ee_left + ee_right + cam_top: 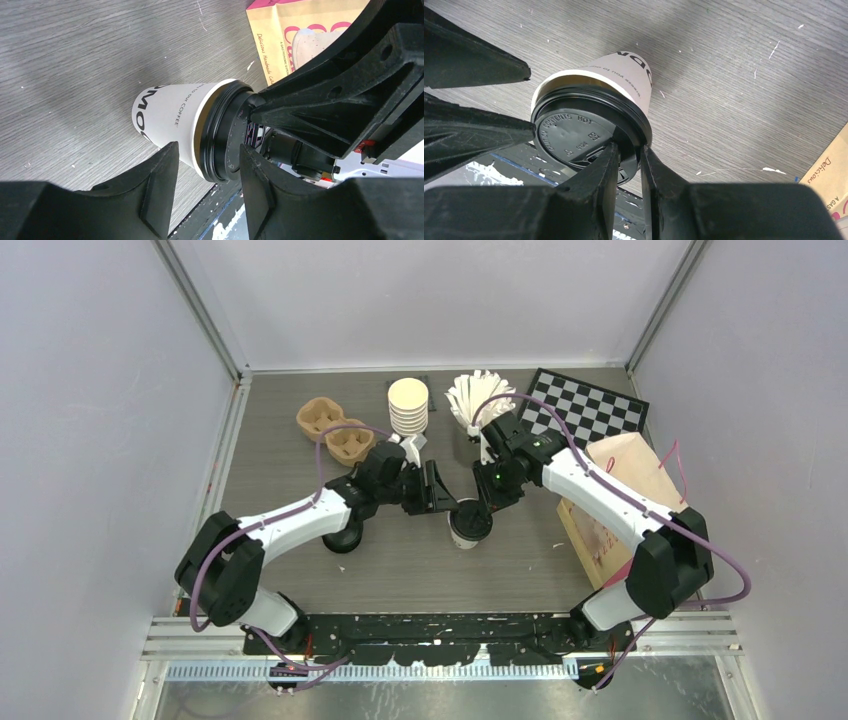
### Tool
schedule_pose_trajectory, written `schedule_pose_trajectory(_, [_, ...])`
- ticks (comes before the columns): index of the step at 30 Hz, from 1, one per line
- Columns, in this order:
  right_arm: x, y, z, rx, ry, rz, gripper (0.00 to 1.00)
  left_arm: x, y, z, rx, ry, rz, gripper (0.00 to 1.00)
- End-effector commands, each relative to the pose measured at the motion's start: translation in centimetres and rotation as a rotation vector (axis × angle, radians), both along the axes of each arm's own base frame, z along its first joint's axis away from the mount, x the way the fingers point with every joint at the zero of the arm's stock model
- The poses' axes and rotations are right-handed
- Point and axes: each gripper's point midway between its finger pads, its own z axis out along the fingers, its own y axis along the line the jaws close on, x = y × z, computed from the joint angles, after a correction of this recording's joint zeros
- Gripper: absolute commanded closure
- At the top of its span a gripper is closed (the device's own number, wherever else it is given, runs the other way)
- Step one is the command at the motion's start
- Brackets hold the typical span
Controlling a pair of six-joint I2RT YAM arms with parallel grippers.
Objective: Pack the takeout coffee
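Observation:
One takeout coffee [468, 525], a cream-white cup with black print and a black lid [574, 132], stands on the grey table in front of both arms. My right gripper [629, 147] comes down from the back right and is part open at the raised rim of that lid. My left gripper [207, 146] reaches in from the left at lid height. Its fingers [160, 185] stand apart at the left side of the cup's top [220, 135] with gaps showing, so it is open. In the top view the two grippers meet over the cup.
A brown paper bag [620, 500] stands at the right, a checkerboard [585, 405] behind it. At the back are a stack of lidless cups [408, 405], a white fanned bundle [478, 398] and a brown pulp carrier [335, 430]. A dark round object [343, 537] sits under the left arm.

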Motion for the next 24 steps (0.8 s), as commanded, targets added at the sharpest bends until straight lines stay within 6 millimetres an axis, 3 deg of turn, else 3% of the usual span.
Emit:
schedule_pose_trajectory(1, [1.5, 0.7, 0.8, 0.007, -0.051, -0.008, 0.73, 0.4, -0.4, 1.6, -0.018, -0.057, -0.013, 0.5])
schedule_pose_trajectory(13, [2.2, 1.4, 1.6, 0.037, -0.072, -0.013, 0.76, 0.2, 0.1, 0.8, 0.029, -0.049, -0.019, 0.49])
schedule_pose_trajectory(24, [2.9, 1.7, 1.8, 0.038, -0.082, -0.016, 0.76, 0.0, -0.1, 1.0, 0.022, -0.065, -0.045, 0.42])
